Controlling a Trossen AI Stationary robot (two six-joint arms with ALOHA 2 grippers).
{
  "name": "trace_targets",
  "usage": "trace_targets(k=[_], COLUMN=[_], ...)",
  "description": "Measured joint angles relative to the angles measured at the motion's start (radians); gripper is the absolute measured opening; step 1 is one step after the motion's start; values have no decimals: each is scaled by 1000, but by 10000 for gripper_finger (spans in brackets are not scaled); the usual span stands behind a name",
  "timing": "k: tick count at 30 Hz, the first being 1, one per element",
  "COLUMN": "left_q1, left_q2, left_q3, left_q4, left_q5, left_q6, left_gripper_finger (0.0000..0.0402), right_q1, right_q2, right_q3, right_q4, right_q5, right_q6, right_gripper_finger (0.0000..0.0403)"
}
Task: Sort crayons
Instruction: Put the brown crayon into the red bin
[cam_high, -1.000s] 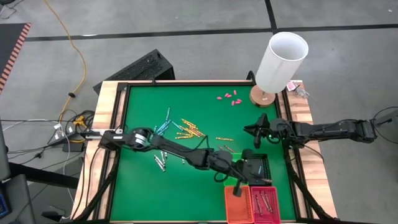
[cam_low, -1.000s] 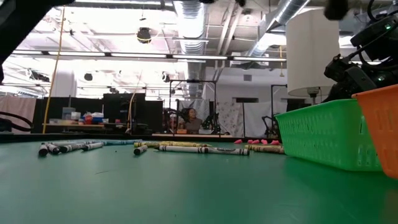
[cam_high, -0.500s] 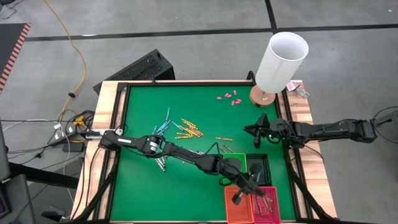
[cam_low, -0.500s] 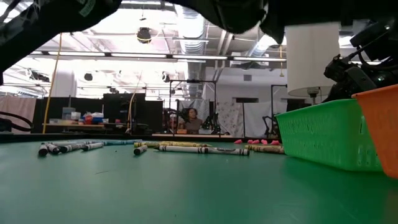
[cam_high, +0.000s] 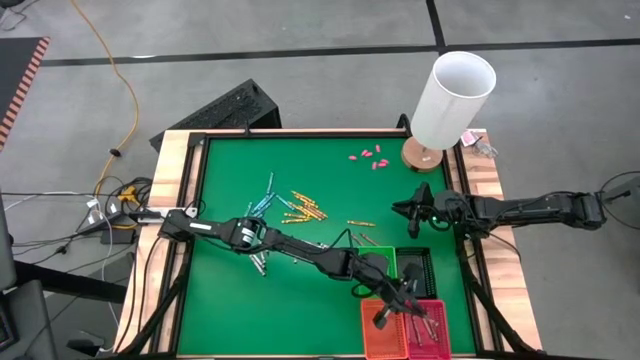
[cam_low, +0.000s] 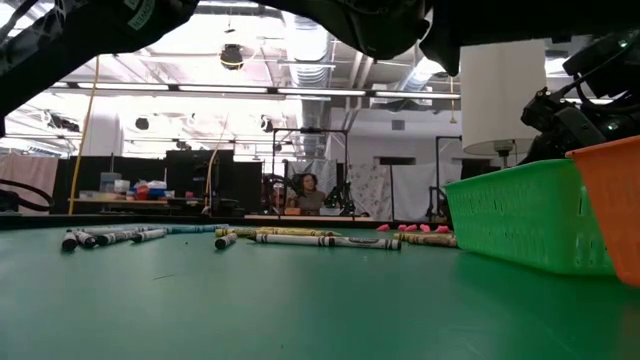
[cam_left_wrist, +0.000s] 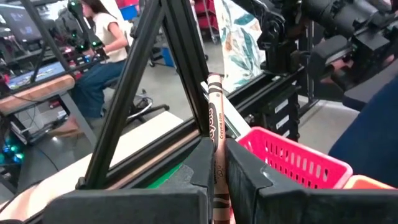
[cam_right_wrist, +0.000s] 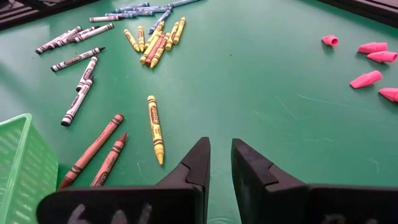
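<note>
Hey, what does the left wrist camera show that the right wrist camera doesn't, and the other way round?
Left wrist only: the left gripper pinching a brownish-red crayon upright beside the pink basket, with a seated person in the room behind.
Right wrist only: the empty right gripper over the loose crayons, the pink pieces and the green basket.
Both: the green table surface.

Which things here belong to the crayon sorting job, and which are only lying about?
For the job:
- loose crayons on the green mat
- brown crayon gripped in the left gripper
- pink basket, orange basket, green basket

Lying about:
- pink eraser caps
- white lamp
</note>
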Motion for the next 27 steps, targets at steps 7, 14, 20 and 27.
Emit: trace_targets(k=[7, 14, 20, 27], left_q1=[-2, -13, -17, -15], left_q2=[0, 0, 0, 0], left_q3=[0, 0, 0, 0], left_q4=[-9, -11, -11, -19], left_q5=[0, -9, -8, -7], left_q6=[-23, -9, -10, -30], left_gripper_finger=[16, 17, 19, 56], right_q1=[0, 0, 0, 0], right_q2=[0, 0, 0, 0], right_q3=[0, 0, 0, 0], right_q4=[0, 0, 0, 0], right_q5=[0, 0, 0, 0], right_q6=[0, 0, 0, 0], right_gripper_finger=[68, 68, 68, 68])
